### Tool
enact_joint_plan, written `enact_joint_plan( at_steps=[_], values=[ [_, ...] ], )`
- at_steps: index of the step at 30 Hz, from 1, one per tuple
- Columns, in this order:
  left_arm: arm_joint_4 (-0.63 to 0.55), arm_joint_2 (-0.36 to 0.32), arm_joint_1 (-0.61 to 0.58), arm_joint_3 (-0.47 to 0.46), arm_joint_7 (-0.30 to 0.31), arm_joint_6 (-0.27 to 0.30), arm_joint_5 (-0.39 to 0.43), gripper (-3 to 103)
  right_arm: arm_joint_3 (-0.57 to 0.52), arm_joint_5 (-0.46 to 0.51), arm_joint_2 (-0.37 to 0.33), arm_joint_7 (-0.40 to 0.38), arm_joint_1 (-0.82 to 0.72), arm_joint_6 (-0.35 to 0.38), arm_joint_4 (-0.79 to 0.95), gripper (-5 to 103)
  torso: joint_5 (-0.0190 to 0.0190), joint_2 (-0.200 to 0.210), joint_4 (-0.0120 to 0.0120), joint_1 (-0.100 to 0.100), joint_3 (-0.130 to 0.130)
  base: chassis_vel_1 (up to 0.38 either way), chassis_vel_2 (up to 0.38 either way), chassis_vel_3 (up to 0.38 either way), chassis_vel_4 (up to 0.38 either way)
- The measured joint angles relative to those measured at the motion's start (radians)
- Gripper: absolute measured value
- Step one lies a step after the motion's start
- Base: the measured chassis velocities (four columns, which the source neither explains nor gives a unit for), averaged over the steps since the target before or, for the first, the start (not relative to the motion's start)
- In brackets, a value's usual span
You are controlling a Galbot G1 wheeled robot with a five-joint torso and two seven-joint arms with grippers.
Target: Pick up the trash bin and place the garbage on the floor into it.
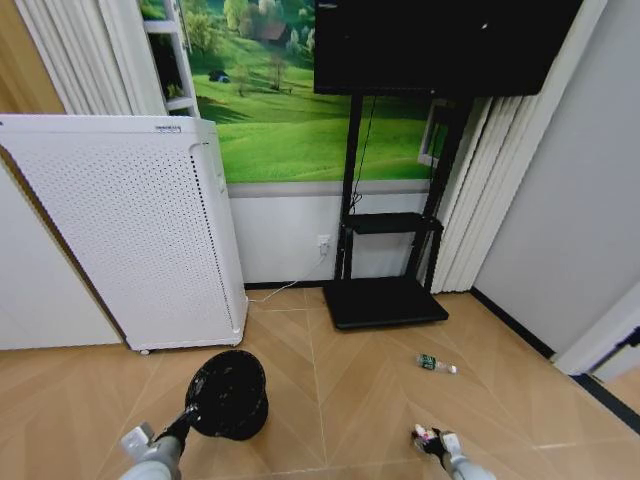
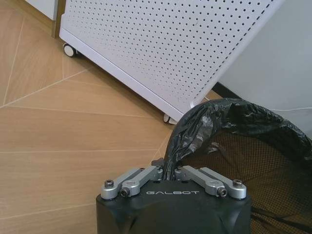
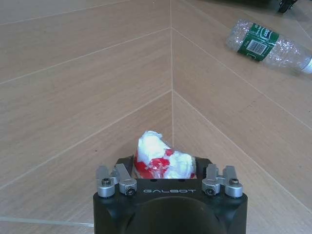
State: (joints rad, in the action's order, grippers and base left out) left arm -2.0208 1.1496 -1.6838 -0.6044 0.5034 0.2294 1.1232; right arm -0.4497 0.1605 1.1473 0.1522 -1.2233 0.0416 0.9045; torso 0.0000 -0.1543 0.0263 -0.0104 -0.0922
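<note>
Up front in the head view, the left gripper (image 1: pixel 188 415) holds the trash bin (image 1: pixel 229 393) by the near edge of its rim, at the lower left of the parquet floor (image 1: pixel 380 400). The bin is round, black and lined with a black bag, and sits just in front of the white perforated appliance (image 1: pixel 130 230). At the lower right the right gripper (image 1: pixel 428 437) is closing on a red-and-white wrapper (image 1: pixel 420 432) low over the boards. Farther off, a clear bottle with a green label (image 1: pixel 436 364) lies on its side on the floor, near the flat black TV-stand base (image 1: pixel 385 301).

Next, the left wrist view: the left gripper (image 2: pixel 170 171) has its fingers (image 2: pixel 146 174) pressed together on a fold of the bag and the bin's rim (image 2: pixel 195 131). Mesh wall shows inside the bin. The appliance's perforated panel (image 2: pixel 170 44) and a caster wheel (image 2: pixel 70 50) stand on the floor behind.

Last, the right wrist view: the right gripper (image 3: pixel 165 168) is closing on the crumpled red-and-white wrapper (image 3: pixel 161 160) between its fingers (image 3: pixel 124 176). The bottle (image 3: pixel 265 44) lies well apart from it on the floor (image 3: pixel 87 97).
</note>
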Motion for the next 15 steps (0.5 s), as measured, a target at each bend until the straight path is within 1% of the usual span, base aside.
enact_joint_plan(
  at_steps=[1, 3, 4, 6, 8, 9, 10, 15],
  values=[
    [0.0, 0.0, 0.0, 0.0, 0.0, 0.0, 0.0, 4, 0.0, 0.0, 0.0, 0.0, 0.0, 0.0, 0.0, 70, 0.0, 0.0, 0.0, 0.0, 0.0, 0.0, 0.0, 0.0, 0.0],
    [0.002, 0.0, 0.0, 0.0, 0.0, 0.0, -0.002, 4, -0.003, 0.008, 0.0, -0.006, -0.009, 0.001, 0.01, 60, 0.0, 0.0, 0.0001, 0.0, 0.0, 0.0, 0.0, 0.0, 0.0],
    [0.002, 0.0, 0.0, 0.0, 0.0, 0.0, -0.002, 4, -0.003, 0.008, 0.0, -0.006, -0.009, 0.001, 0.01, 60, 0.0, 0.0, 0.0001, 0.0, 0.0, 0.0, 0.0, 0.0, 0.0],
    [0.003, 0.0, 0.0, 0.0, 0.0, 0.0, -0.004, 4, -0.005, 0.016, -0.001, -0.011, -0.014, 0.001, 0.016, 51, 0.0001, 0.0, 0.0, 0.0, 0.0, 0.0, 0.0, 0.0, 0.0],
    [0.003, 0.001, 0.0, 0.001, 0.0, -0.001, -0.005, 4, -0.007, 0.022, -0.004, -0.013, -0.021, 0.001, 0.028, 44, 0.0001, 0.0, 0.0, 0.0, 0.0, 0.0, 0.0, 0.0, 0.0],
    [0.003, 0.001, 0.0, 0.001, 0.0, -0.001, -0.005, 4, -0.007, 0.022, -0.004, -0.013, -0.021, 0.001, 0.028, 44, 0.0001, 0.0, 0.0, 0.0, 0.0, 0.0, 0.0, 0.0, 0.0],
    [0.004, 0.002, 0.001, 0.003, 0.0, -0.001, -0.006, 4, -0.009, 0.026, -0.007, -0.014, -0.027, 0.002, 0.039, 42, 0.0, 0.0, 0.0, 0.0, 0.0, 0.0, 0.0, 0.0, 0.0],
    [0.014, 0.002, 0.012, 0.012, -0.001, -0.001, -0.011, 4, -0.02, 0.054, -0.016, -0.017, -0.06, 0.011, 0.094, 42, 0.0002, 0.0, 0.0, 0.0, 0.0, 0.0, 0.0, 0.0, 0.0]
  ],
)
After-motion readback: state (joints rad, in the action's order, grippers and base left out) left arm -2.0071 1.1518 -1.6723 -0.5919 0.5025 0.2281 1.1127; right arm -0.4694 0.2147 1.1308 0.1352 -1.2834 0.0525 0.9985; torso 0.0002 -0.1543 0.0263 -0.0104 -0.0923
